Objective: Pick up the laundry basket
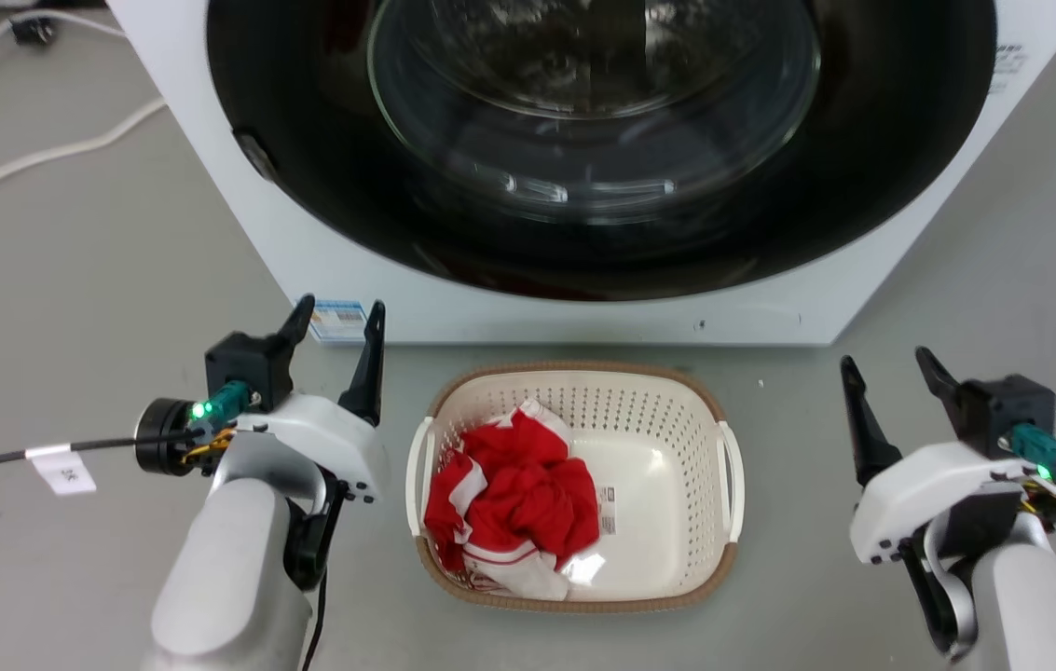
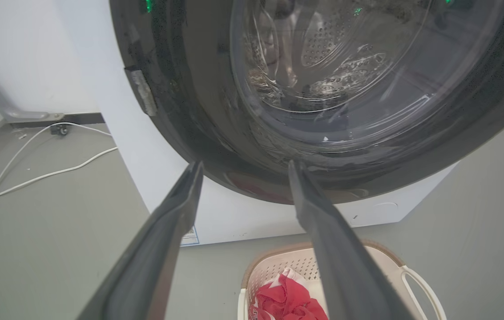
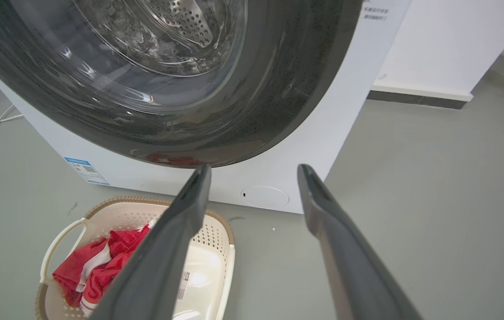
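Cream-white perforated plastic laundry basket with brown woven-look rim (image 1: 639, 410) sits on grey floor (image 1: 71, 280). White front-load washer (image 1: 322, 233) just behind basket. Crumpled red-white cloth (image 1: 514, 494) inside basket. My left gripper (image 1: 341, 308) left of basket, my right gripper (image 1: 886, 361) right of basket; both fingers spread, empty, clear of basket.

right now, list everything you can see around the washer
washer: one, white with a dark round glass door, behind the basket
laundry basket: one, cream with a brown rim and white side handles, on the floor in front of the washer
garment: one, red and white, crumpled in the basket's left half
label: one, white, inside the basket
sticker: one, blue and white, low on the washer's front
cables: several, white, on the floor left of the washer
floor: grey
left end effector: one, dark fingers, open, left of the basket
right end effector: one, dark fingers, open, right of the basket
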Available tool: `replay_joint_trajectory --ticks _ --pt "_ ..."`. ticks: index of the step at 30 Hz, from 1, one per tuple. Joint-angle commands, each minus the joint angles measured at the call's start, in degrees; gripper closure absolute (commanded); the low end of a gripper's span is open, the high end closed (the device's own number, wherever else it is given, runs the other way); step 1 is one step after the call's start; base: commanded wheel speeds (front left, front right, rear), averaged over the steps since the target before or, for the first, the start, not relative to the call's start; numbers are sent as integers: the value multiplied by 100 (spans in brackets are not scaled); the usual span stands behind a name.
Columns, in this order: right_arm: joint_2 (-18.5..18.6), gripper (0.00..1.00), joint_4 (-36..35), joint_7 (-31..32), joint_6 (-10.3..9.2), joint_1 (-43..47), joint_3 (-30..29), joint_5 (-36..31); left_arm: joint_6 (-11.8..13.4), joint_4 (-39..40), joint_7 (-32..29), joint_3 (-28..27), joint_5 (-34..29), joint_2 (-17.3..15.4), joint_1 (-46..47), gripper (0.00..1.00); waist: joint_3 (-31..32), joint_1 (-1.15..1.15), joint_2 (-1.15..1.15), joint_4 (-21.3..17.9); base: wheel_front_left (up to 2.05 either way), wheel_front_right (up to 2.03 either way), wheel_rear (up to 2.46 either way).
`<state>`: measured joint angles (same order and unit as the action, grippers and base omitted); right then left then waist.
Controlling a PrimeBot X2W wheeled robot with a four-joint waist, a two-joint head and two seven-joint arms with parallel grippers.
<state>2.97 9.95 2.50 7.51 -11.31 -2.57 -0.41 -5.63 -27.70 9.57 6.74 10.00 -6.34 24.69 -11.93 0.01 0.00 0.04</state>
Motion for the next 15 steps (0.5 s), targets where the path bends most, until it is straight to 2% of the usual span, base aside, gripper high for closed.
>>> replay_joint_trajectory --ticks 1,11,15 --pt "-18 0 123 56 -4 -212 44 53 -31 -152 -43 -11 58 -23 182 0 -420 -1 0 -68 0 0 0" --pt "-15 0 1380 699 -4 -1407 331 316 -171 -1450 -453 158 487 -208 1349 0 -1571 -1 0 -231 0 0 0" --pt "-16 0 2117 993 -4 -1985 613 508 -179 -2164 -748 384 714 -339 1809 0 -1974 -1 0 -317 0 0 0"
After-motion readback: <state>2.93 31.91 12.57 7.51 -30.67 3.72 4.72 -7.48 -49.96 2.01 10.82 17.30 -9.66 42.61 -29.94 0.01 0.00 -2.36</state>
